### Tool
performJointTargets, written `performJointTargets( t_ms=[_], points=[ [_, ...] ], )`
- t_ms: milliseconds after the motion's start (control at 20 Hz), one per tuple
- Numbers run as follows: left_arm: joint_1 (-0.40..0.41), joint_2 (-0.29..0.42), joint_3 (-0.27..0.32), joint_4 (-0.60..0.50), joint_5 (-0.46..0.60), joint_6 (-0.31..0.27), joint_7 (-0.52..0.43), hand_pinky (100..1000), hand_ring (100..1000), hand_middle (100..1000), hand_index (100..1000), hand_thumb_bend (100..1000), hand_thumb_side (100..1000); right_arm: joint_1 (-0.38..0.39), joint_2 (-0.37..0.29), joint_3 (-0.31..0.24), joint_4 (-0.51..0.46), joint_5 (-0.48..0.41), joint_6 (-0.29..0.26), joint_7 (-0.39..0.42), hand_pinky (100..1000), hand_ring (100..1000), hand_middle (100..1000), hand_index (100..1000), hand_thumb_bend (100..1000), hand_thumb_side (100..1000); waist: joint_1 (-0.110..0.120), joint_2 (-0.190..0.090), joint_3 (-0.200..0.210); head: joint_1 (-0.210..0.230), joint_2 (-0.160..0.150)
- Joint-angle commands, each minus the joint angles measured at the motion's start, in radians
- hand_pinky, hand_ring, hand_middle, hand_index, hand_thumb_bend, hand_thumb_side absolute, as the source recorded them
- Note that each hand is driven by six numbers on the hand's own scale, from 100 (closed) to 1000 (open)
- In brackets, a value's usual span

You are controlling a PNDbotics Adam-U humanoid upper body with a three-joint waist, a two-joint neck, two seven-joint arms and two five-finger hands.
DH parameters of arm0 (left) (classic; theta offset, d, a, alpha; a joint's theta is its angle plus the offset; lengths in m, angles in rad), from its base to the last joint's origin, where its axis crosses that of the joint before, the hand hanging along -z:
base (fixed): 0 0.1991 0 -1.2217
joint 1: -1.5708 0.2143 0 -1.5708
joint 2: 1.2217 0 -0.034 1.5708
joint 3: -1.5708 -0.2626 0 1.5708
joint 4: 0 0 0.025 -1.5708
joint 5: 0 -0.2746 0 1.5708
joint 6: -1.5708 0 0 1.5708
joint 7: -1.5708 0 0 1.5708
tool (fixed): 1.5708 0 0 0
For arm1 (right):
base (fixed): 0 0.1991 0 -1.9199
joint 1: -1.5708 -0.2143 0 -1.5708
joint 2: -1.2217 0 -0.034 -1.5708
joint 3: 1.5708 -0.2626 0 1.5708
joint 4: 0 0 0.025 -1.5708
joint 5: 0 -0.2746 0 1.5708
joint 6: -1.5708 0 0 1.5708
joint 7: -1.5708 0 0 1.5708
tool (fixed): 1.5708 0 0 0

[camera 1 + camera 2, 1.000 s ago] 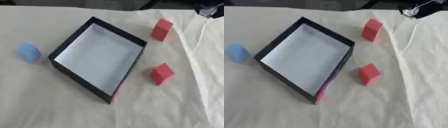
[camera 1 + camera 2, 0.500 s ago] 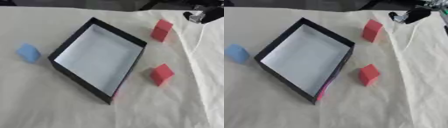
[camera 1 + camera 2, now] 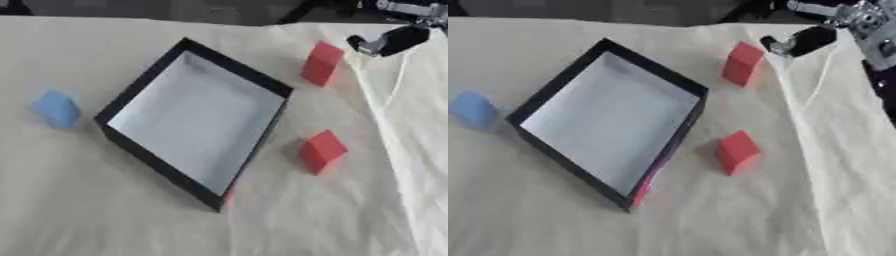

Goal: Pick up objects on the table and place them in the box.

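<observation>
Nearest, at the lower centre of the frame, the black box [image 3: 194,125] lies askew on the cream cloth [image 3: 105,215], its pale floor bare and one corner pointing toward the bottom edge. Just right of it, apart from its wall, a red block [image 3: 322,151] sits flat. At middle left, a blue block [image 3: 56,108] sits a little away from the box's left corner. Farther back, in the upper right, a second red block [image 3: 321,63] stands upright. Beyond it, at the top right corner, the right hand [image 3: 802,40] reaches in, near that block but not touching it; whether its fingers are curled or straight cannot be told.
</observation>
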Motion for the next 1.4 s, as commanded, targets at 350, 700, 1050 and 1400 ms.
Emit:
performJointTargets(
  t_ms=[350, 700, 1050, 1400],
  points=[
    [-0.008, 0.022, 0.001, -0.011, -0.001, -0.001, -0.007, 836, 851, 804, 804, 101, 728, -0.016, -0.013, -0.001, 0.014, -0.002, -0.043, 0.05, 1000, 878, 839, 969, 101, 309, -0.007, -0.015, -0.003, -0.007, 0.03],
    [-0.007, 0.024, -0.001, -0.009, 0.0, 0.0, -0.012, 837, 851, 804, 801, 101, 727, -0.014, 0.003, 0.018, 0.04, 0.029, 0.015, 0.024, 1000, 892, 851, 979, 100, 320, -0.011, -0.019, -0.005, -0.016, 0.038],
    [-0.007, 0.028, -0.006, -0.008, 0.0, 0.001, -0.017, 837, 852, 802, 798, 102, 728, -0.022, 0.013, 0.03, 0.05, 0.087, 0.043, 0.018, 1000, 923, 877, 988, 100, 436, -0.016, -0.019, -0.004, -0.015, 0.036],
    [-0.012, 0.027, -0.008, -0.008, 0.001, 0.004, -0.018, 838, 852, 801, 796, 104, 729, -0.038, 0.033, 0.032, 0.064, 0.15, 0.097, -0.01, 1000, 928, 884, 996, 100, 434, -0.021, -0.018, 0.001, -0.017, 0.028]
  ],
)
